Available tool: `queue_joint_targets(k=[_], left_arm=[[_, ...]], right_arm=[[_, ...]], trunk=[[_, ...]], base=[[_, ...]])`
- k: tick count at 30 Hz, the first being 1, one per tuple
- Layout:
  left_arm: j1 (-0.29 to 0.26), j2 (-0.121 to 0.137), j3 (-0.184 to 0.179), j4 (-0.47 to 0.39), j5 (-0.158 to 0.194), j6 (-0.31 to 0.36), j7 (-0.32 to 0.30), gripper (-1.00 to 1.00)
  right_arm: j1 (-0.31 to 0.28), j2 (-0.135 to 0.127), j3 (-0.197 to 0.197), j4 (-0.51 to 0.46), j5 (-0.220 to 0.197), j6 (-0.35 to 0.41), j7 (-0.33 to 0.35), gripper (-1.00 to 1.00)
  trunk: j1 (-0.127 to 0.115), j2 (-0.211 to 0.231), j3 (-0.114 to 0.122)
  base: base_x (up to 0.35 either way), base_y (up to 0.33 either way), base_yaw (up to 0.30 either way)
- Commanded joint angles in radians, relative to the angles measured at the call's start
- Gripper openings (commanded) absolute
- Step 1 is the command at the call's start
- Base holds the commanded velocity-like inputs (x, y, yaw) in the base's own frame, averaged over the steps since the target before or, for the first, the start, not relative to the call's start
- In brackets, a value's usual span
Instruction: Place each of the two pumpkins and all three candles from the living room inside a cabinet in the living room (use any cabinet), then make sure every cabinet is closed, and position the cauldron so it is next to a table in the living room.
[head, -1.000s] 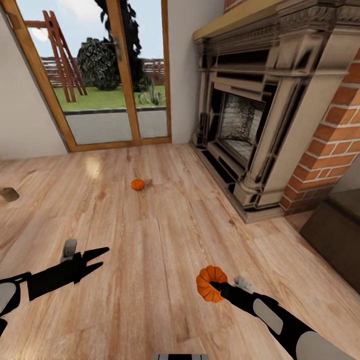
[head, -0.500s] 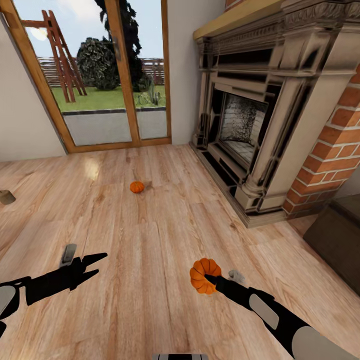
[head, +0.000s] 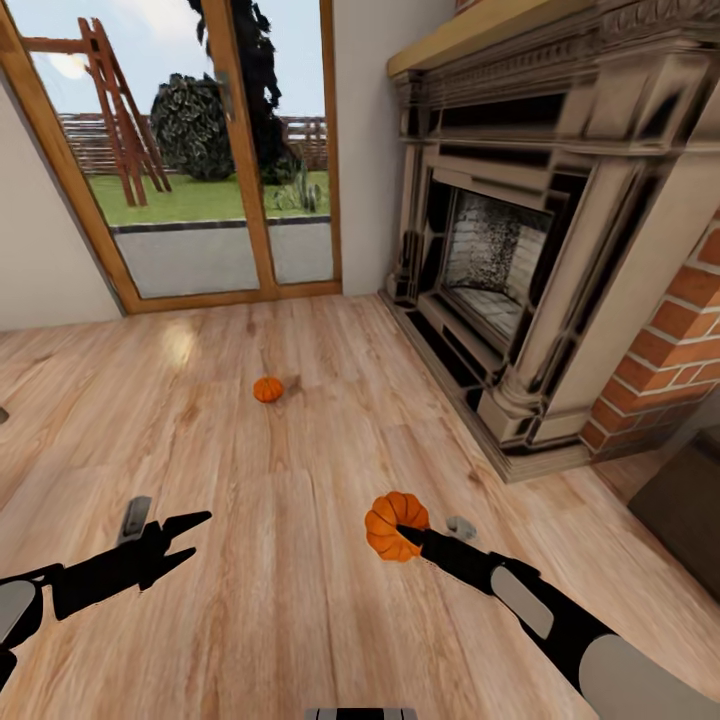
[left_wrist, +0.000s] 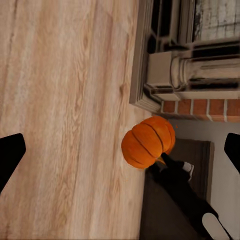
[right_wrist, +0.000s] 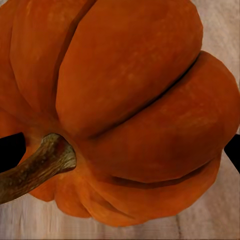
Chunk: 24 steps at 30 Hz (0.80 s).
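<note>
My right gripper is shut on a bright orange ribbed pumpkin, held above the wood floor. The right wrist view has that pumpkin up close, its brown stem to one side, between the dark fingertips. A second pumpkin sits on the floor farther ahead, between the glass door and the fireplace. My left gripper hangs open and holds nothing at the lower left. From the left wrist camera I see the held pumpkin and the right arm behind it. A corner of the dark brown cabinet shows at the right edge.
A large stone fireplace with a raised hearth and a brick side fills the right. A wood-framed glass door to the garden stands ahead. Plank flooring spreads between them.
The camera has shifted, so the fireplace looms larger and a small object at the left edge has slid out of frame. The right gripper still holds the pumpkin; the left stays open.
</note>
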Motion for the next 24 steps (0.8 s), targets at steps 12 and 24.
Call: queue_joint_targets(k=[12, 24], left_arm=[[-0.001, 0.001, 0.066, 0.066, -0.022, 0.000, -0.006, 1.00], [-0.001, 0.000, 0.064, 0.091, -0.024, -0.030, -0.003, 1.00]], right_arm=[[-0.001, -0.004, 0.001, -0.010, -0.011, 0.003, 0.362, -1.00], [-0.005, 0.003, 0.004, -0.030, 0.002, 0.006, 0.366, -1.00]], trunk=[[0.000, 0.000, -0.001], [0.000, 0.000, -0.001]], base=[[0.333, 0.035, 0.000], [0.334, 0.052, 0.000]])
